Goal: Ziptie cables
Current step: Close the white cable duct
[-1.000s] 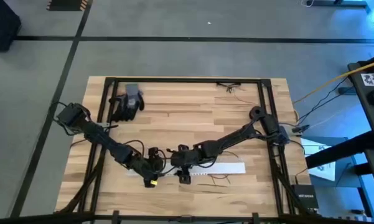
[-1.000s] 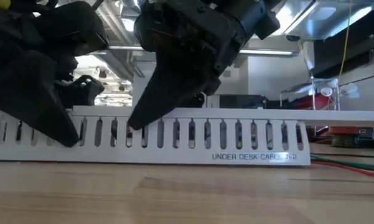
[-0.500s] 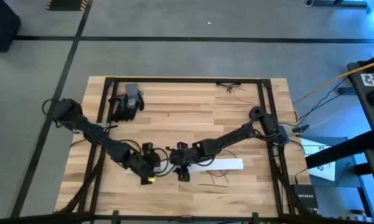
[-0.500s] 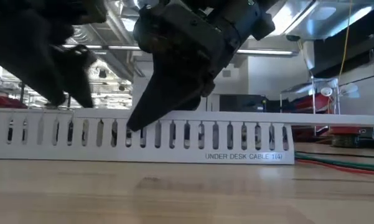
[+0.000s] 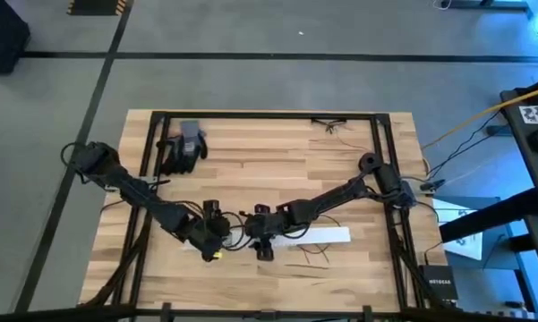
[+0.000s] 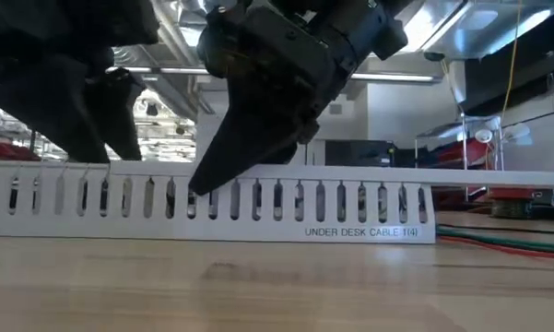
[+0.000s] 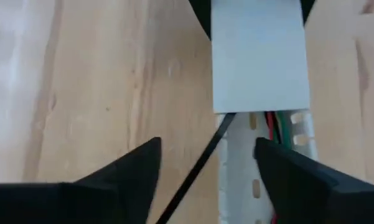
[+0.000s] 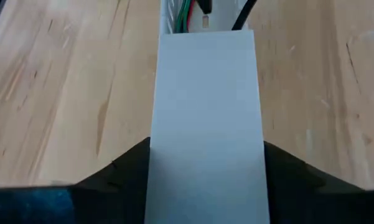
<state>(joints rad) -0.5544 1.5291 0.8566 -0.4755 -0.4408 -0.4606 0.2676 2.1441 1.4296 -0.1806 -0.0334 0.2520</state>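
- Right gripper (image 8: 205, 146): clenched on the flat white cover (image 8: 205, 93) of the white slotted strip (image 6: 258, 229), one finger against each long edge.
- Left gripper (image 7: 208, 146): released, fingers spread wide at the strip's open end, gripping nothing.
- Ziptie (image 7: 193, 174): one. It is thin, straight and black, and runs from the strip's open end out between the left fingers. Judged light, stiff and springy, with slick faces. Best pinched across its flat sides near one end.
- Cables (image 7: 277, 124): one red and one green wire are countable, lying inside the strip just past the cover's edge. Judged limp and feather-light, and easily dragged.
- White strip: one, with one cover.
- Table (image 5: 277, 170): one, wooden, under the strip.
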